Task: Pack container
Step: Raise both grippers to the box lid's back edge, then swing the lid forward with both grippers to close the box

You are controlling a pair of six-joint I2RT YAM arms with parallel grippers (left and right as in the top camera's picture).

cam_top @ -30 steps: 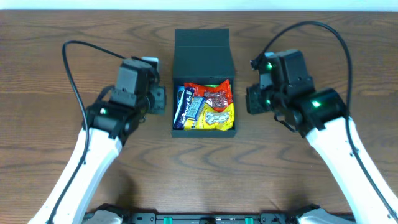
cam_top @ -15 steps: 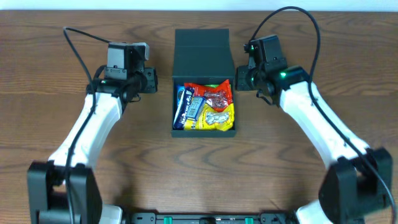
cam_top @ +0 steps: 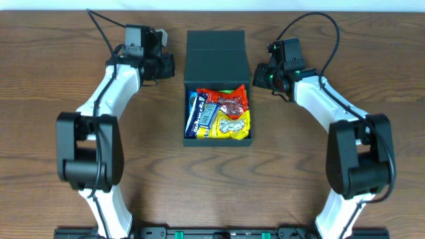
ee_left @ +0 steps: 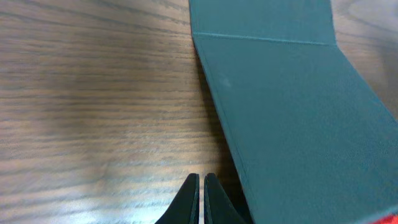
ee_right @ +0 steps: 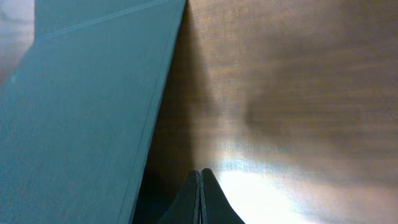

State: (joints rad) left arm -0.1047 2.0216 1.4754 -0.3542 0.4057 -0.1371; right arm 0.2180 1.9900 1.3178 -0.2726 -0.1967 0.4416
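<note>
The dark teal-black container stands open at the table's middle, its flap lid raised at the back. Inside lie several snack packets: blue, red and yellow. My left gripper is shut and empty just left of the lid; in the left wrist view its fingertips sit beside the lid's edge. My right gripper is shut and empty just right of the lid; in the right wrist view its fingertips sit beside the lid.
The wooden table stretches around the box. Black cables loop above both arms near the back edge.
Both arms have swung back and inward from beside the box body to either side of the raised lid. The box and packets have not moved.
</note>
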